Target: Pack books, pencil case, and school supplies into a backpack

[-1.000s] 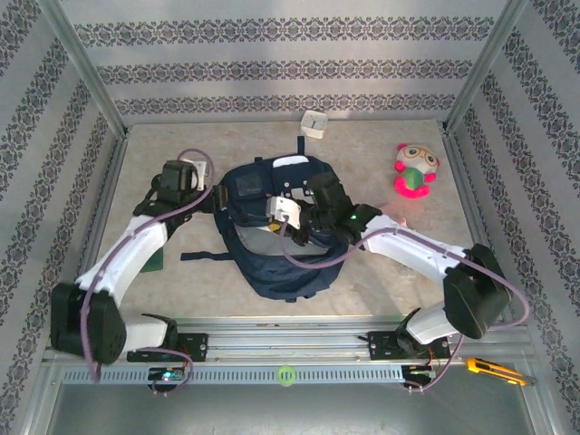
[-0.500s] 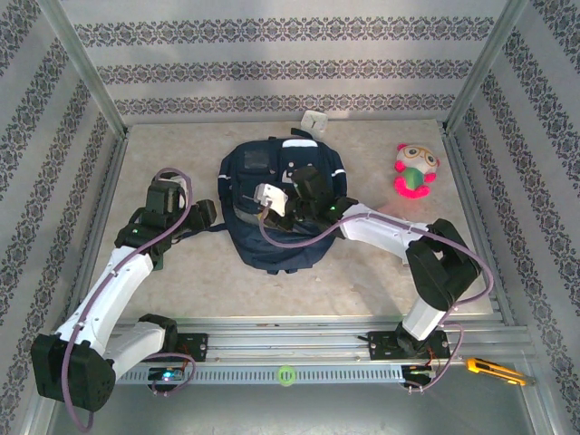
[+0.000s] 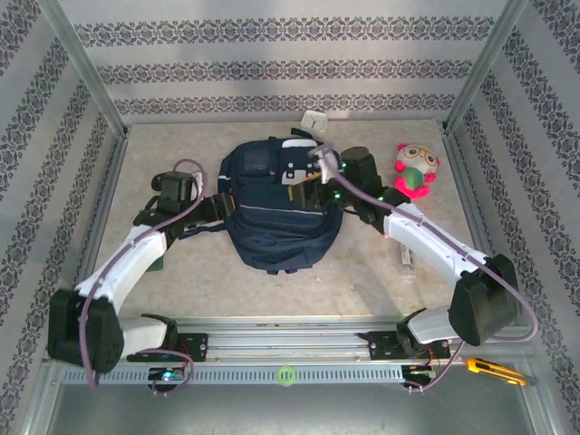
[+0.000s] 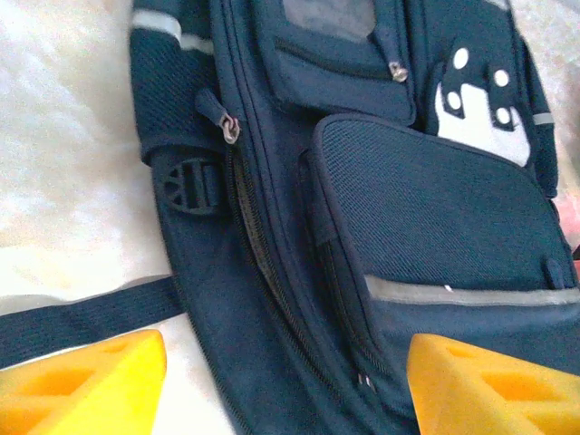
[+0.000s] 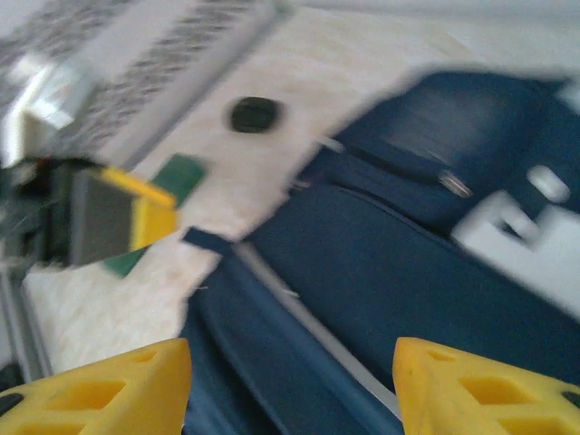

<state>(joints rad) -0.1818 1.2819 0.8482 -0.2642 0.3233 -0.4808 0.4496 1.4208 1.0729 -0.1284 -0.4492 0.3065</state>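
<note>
The backpack (image 3: 276, 217) lies flat at frame centre. The left end effector (image 4: 288, 381) and right end effector (image 5: 290, 385) gape wide, empty. Best pinch the zipper pull (image 4: 231, 130) squarely while the other steadies the fabric.

Bright, even light up top, wrist views struggling
Overhead view crisp, shadows soft; left wrist view burns the table (image 4: 63, 181) to white glare beside the backpack (image 4: 435, 227); right wrist view smeared by motion blur
</note>
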